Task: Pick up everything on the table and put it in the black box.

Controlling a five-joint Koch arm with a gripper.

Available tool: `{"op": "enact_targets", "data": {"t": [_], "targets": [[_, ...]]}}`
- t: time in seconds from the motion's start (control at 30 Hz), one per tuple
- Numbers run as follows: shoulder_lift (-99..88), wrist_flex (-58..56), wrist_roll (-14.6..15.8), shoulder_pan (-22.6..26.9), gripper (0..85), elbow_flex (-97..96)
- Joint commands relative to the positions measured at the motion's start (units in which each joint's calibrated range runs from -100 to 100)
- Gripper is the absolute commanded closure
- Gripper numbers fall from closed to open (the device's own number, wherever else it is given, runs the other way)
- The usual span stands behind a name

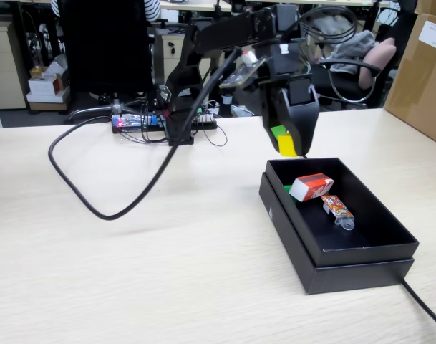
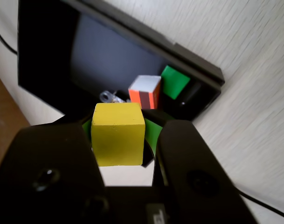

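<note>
Gripper: we are seeing the gripper [image 2: 118,154] clenching the yellow cube [image 2: 117,134] between its two black jaws, with green padding showing on either side of the cube in the wrist view.
Yellow cube: in the fixed view we are watching it [image 1: 287,145] hanging in the air above the far left corner of the black box [image 1: 361,261], clear of the rim.
Black box: it is sitting open on the right part of the desk [image 1: 132,272], near the front edge.
Red oblong box: it [image 1: 311,187] is lying inside the black box toward the far left corner, its white end [image 2: 145,83] facing up in the wrist view.
Green cube: it [image 2: 175,82] is resting inside the black box, just beside the red oblong box, against the wall.
Patterned packet: we are finding it [image 1: 338,211] on the box floor, near the red oblong box.
Cable: a black cable [image 1: 96,204] is looping across the left part of the desk.
</note>
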Motion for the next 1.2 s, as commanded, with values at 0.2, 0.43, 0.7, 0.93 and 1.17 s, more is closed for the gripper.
{"op": "enact_targets", "data": {"t": [0.2,0.43,0.7,0.93,1.17], "targets": [[5.6,4.7,0.5,-0.9,68.0,3.7],[10.8,8.0,-0.1,-3.1,67.8,2.3],[11.9,11.5,0.0,-2.9,67.8,-0.5],[13.4,13.3,0.0,-2.1,67.8,-1.3],[14.6,13.3,-0.5,-2.6,63.6,-2.2]]}}
